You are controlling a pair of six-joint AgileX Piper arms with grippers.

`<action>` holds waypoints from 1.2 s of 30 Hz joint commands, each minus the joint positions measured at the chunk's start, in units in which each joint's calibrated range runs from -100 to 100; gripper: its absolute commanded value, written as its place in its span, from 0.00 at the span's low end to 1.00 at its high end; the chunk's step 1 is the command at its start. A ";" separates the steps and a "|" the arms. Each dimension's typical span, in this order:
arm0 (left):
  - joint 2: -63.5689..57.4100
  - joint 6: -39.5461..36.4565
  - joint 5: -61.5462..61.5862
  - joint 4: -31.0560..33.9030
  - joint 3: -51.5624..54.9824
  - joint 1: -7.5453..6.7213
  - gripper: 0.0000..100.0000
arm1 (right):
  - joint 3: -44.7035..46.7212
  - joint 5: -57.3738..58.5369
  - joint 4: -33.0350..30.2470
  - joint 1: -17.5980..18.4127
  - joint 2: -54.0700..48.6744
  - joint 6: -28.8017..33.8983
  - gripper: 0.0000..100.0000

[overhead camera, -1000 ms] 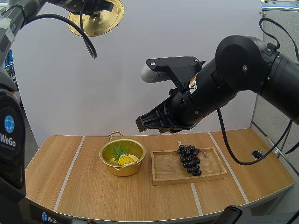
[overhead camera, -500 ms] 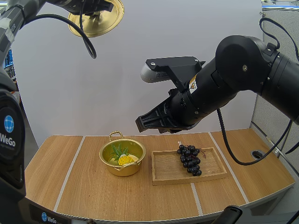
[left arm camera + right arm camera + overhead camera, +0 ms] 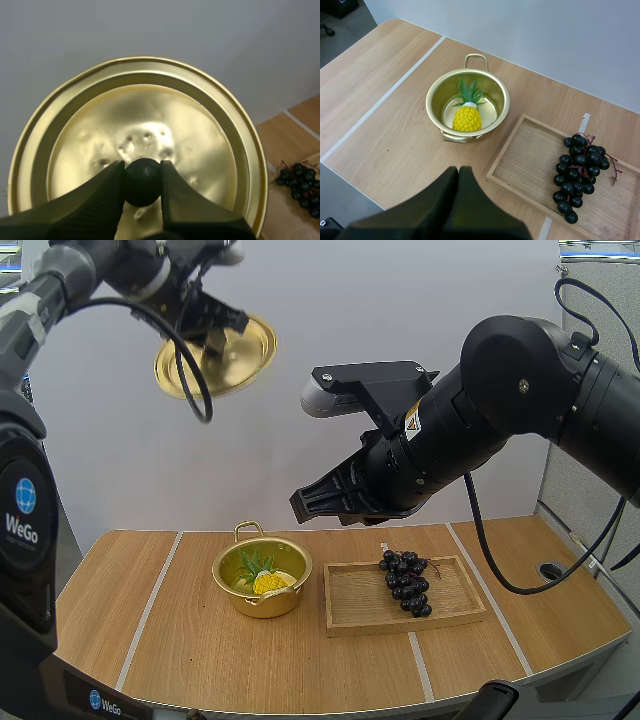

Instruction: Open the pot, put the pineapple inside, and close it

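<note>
High above the table's [image 3: 250,660] left side, your left gripper [image 3: 143,172] pinches the lid [image 3: 216,357] by its black knob [image 3: 143,182] — the one sound hold, since the thin golden disc looks light, stiff and slick, and apt to swing. The pineapple [image 3: 466,116] sits in the open pot [image 3: 437,102]. Your right gripper [image 3: 458,172] hangs above them, fingers pressed together on nothing — bring the lid down level.

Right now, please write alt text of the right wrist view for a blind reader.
A pineapple lies in an open golden pot on a table; beside it, grapes rest in a wooden tray. My shut right hand hovers above.
</note>
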 commanded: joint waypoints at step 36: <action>17.50 25.81 -16.61 -8.05 32.88 -3.26 0.00 | 0.14 0.40 -0.24 0.10 -0.61 -0.42 0.00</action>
